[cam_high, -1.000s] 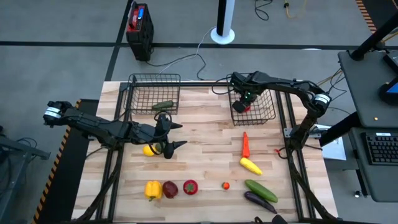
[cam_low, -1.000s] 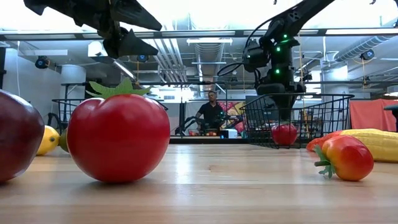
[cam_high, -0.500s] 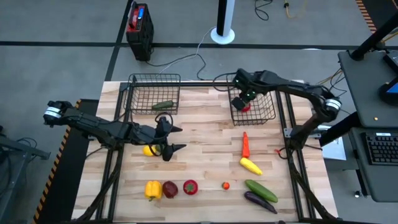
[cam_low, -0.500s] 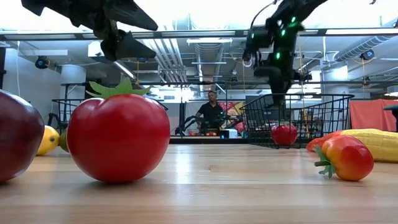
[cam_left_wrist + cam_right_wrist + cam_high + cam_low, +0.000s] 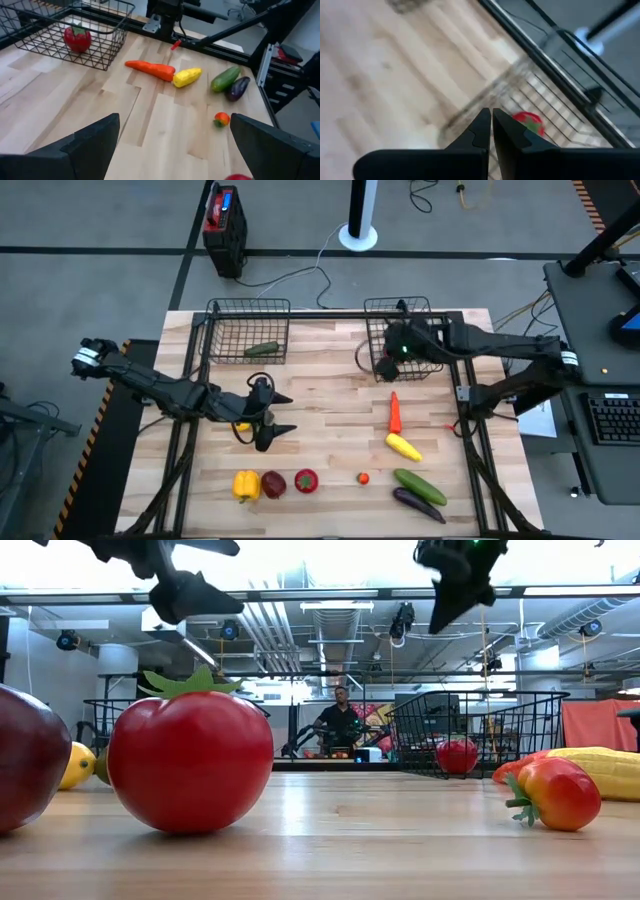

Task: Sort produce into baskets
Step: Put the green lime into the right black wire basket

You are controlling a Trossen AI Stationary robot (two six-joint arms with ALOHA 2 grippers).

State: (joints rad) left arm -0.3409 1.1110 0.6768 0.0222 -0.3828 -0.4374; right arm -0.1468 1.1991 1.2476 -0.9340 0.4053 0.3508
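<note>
High view: the left gripper (image 5: 268, 412) hovers over the wooden worktop (image 5: 330, 410) with its jaws spread wide and nothing between them; a yellow lemon (image 5: 240, 421) lies just behind them. Ahead of these jaws, well apart, lie an orange carrot (image 5: 150, 69), a yellow corn cob (image 5: 187, 76), a green cucumber (image 5: 225, 79), a purple eggplant (image 5: 239, 87) and a small tomato (image 5: 221, 119). The right gripper (image 5: 384, 352) hangs at the near edge of the right wire basket (image 5: 425, 310), jaws pressed shut and empty. A red pepper (image 5: 529, 121) sits inside that basket just beyond them. The left wire basket (image 5: 245, 315) holds a green cucumber.
</note>
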